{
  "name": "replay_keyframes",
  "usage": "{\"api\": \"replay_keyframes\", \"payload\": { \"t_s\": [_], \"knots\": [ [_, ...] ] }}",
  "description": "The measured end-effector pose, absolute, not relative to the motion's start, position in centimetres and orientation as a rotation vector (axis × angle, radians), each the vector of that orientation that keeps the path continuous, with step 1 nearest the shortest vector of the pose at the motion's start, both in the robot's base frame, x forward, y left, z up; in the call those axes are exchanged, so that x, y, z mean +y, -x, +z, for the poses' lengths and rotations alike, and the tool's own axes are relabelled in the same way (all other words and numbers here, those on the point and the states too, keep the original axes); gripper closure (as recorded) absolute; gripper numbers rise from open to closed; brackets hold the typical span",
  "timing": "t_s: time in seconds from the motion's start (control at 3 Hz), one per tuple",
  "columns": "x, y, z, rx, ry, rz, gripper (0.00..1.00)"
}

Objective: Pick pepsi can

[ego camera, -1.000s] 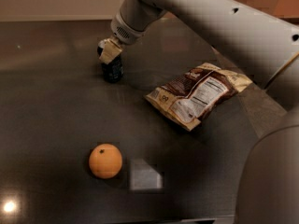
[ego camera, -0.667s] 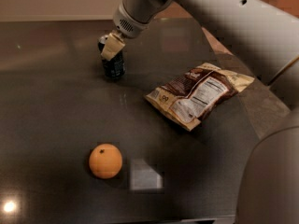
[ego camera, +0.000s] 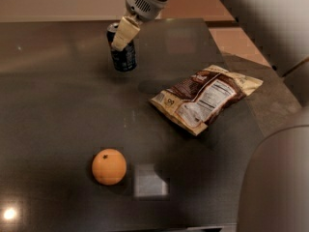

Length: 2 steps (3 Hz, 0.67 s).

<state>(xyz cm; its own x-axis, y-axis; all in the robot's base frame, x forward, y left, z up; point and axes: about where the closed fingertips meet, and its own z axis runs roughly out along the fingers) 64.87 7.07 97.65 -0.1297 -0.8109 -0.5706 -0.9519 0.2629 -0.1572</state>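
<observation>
The pepsi can, dark navy with a silver top, is at the far left-centre of the dark table, slightly tilted. My gripper comes down from the upper right and is shut on the can. One cream finger lies across the can's front; the other is hidden behind it. The can's bottom is well clear of the table surface.
A brown and cream snack bag lies to the right of the can. An orange sits near the front, next to a pale square patch. My arm's grey body fills the right side. The table's far edge is just behind the can.
The gripper has closed around the can, and the can has risen and shifted a little to the right. The orange and the bag have not moved.
</observation>
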Motion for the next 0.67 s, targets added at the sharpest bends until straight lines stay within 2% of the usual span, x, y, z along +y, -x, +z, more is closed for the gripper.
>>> {"api": "replay_keyframes", "payload": {
  "t_s": [0.33, 0.67],
  "knots": [
    [5.81, -63.25, 101.58, 1.908, 1.647, 0.382, 1.00],
    [5.81, -63.25, 101.58, 1.908, 1.647, 0.382, 1.00]
  ]
}}
